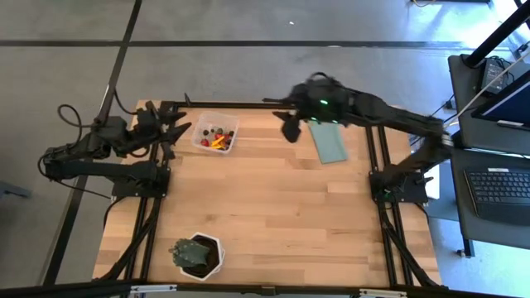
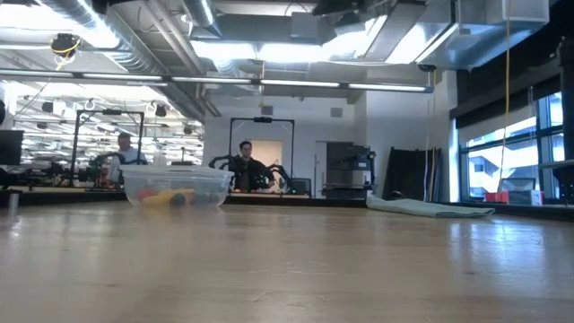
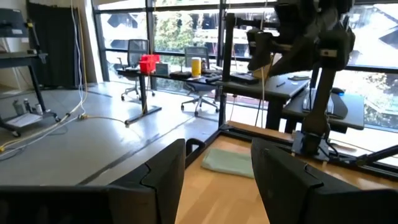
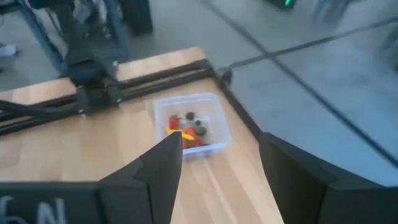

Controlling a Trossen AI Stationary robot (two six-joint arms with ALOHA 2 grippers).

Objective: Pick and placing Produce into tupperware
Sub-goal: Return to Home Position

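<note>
The clear tupperware tub [image 1: 214, 136] stands on its base near the table's far edge, left of centre. It also shows in the low view [image 2: 175, 187] and the right wrist view [image 4: 191, 124]. Tiny red, yellow-orange and dark produce pieces [image 1: 219, 137] [image 4: 186, 130] lie inside it. My right gripper [image 1: 289, 127] hangs open in the air, right of the tub, holding nothing. My left gripper [image 1: 172, 132] waits open at the table's far left corner, left of the tub.
A folded teal cloth [image 1: 330, 142] lies near the table's far edge, under my right arm; it shows in the low view [image 2: 429, 208] too. A green plant in a white pot [image 1: 197, 256] stands near the near edge. Bare wood spans the middle.
</note>
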